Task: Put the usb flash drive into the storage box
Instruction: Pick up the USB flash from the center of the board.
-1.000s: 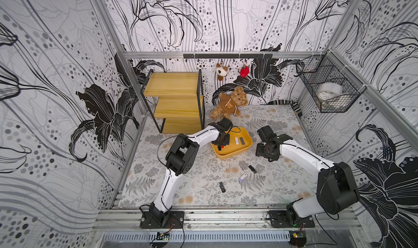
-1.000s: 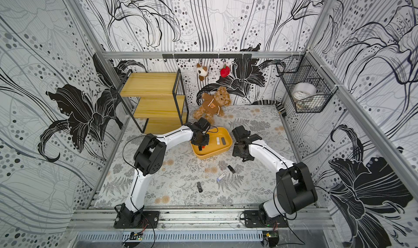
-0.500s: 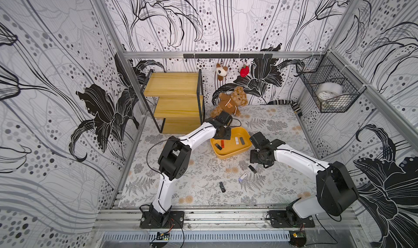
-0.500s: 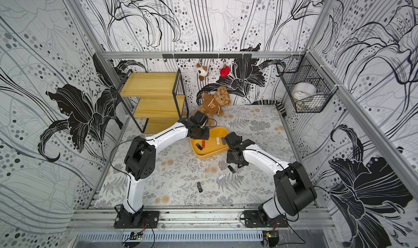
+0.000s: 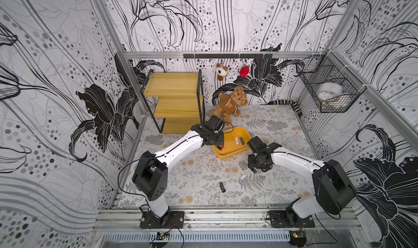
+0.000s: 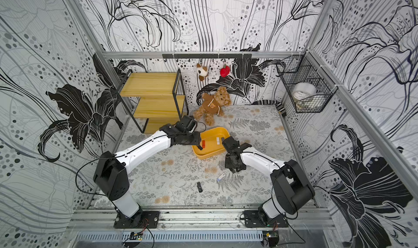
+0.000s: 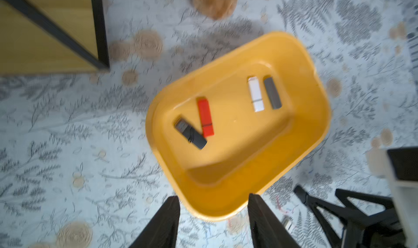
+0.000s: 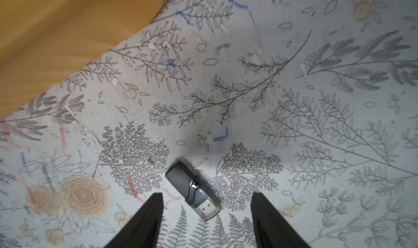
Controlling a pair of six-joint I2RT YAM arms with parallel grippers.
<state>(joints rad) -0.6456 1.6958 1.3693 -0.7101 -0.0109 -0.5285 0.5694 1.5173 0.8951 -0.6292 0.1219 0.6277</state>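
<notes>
Jaws of right end effector (image 8: pixel 207 193) flank usb flash drive (image 8: pixel 192 188).

The storage box (image 5: pixel 230 155) is sitting mid-tabletop (image 5: pixel 271 126), with four usb flash drives (image 7: pixel 255 95) lying in it. The teddy bear (image 5: pixel 229 104) is sitting behind it, and the shelf rack (image 5: pixel 174 99) is standing far left. Near of the box, a swivel flash drive (image 5: pixel 222 186) is lying left of a capped flash drive (image 5: pixel 242 177). A capless flash drive (image 8: pixel 193 189) is lying closer to the box.

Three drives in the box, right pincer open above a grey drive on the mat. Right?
Not three: the left wrist view shows four drives in the box. The right pincer is open above a grey drive on the mat.
</notes>
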